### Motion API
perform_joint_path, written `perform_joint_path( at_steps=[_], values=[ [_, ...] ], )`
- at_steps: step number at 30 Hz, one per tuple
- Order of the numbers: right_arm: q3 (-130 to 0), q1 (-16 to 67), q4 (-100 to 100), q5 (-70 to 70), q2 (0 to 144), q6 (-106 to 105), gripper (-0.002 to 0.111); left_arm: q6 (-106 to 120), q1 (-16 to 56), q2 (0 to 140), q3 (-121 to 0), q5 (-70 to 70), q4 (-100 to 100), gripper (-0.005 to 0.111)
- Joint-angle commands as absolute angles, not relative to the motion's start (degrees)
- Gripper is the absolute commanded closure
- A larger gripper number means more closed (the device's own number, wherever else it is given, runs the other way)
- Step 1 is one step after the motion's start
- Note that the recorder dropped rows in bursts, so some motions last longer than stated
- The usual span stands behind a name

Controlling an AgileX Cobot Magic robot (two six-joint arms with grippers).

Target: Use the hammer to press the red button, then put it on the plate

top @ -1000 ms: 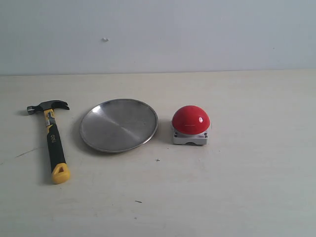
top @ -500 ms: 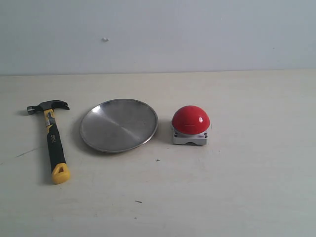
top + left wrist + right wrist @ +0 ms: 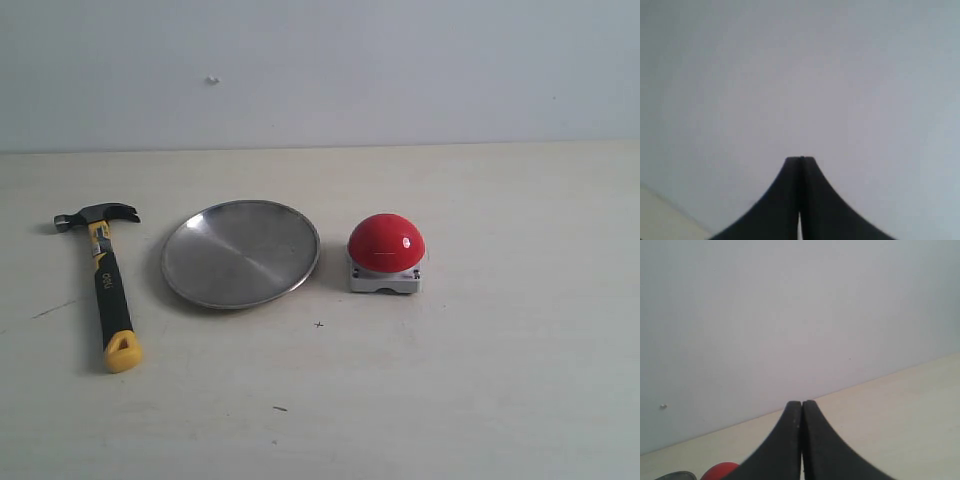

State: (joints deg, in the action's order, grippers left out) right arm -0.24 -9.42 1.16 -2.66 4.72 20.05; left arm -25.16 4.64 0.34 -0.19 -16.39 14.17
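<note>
On the table (image 3: 500, 380), the hammer (image 3: 107, 290) lies clear of left pincer (image 3: 800, 159) and right pincer (image 3: 801, 402), both closed.

Left hand (image 3: 800, 159), right hand (image 3: 801, 402) closed

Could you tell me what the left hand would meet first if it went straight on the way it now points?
Probably only the plain wall: the shut left hand points at it, nothing shows between, though depth is unclear.
</note>
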Motion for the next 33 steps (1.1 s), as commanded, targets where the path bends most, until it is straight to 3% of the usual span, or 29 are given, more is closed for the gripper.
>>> perform_joint_path(
  at_steps=[1,11,13,21,26,29,31,32,33],
  values=[
    [0.0,-9.3,1.8,-2.7,4.4,20.0,0.108,-6.1,4.6,6.1,-4.1,-22.1,39.3,0.107],
    [0.0,-9.3,1.8,-2.7,4.4,20.0,0.108,77.4,4.6,39.9,-33.9,-18.1,99.9,0.107],
    [0.0,-9.3,1.8,-2.7,4.4,20.0,0.108,83.6,4.7,45.9,-39.1,-18.1,99.9,0.107],
    [0.0,-9.3,1.8,-2.7,4.4,20.0,0.108,88.0,4.6,63.4,-53.3,-4.0,99.9,0.107],
    [0.0,-9.3,1.8,-2.7,4.4,20.0,0.108,85.4,3.2,69.8,-58.4,18.9,99.9,0.107],
    [0.0,-9.3,1.8,-2.7,4.4,20.0,0.108,63.4,-3.0,80.3,-66.3,51.1,76.2,0.107],
    [0.0,-9.3,1.8,-2.7,4.4,20.0,0.108,47.2,-4.7,86.1,-72.8,63.4,55.3,0.107],
    [0.0,-9.3,1.8,-2.7,4.4,20.0,0.108,39.8,-4.7,87.1,-74.5,64.4,48.2,0.107],
    [0.0,-9.3,1.8,-2.7,4.4,20.0,0.108,24.0,-4.2,88.5,-76.1,63.6,28.8,0.107]
  ],
)
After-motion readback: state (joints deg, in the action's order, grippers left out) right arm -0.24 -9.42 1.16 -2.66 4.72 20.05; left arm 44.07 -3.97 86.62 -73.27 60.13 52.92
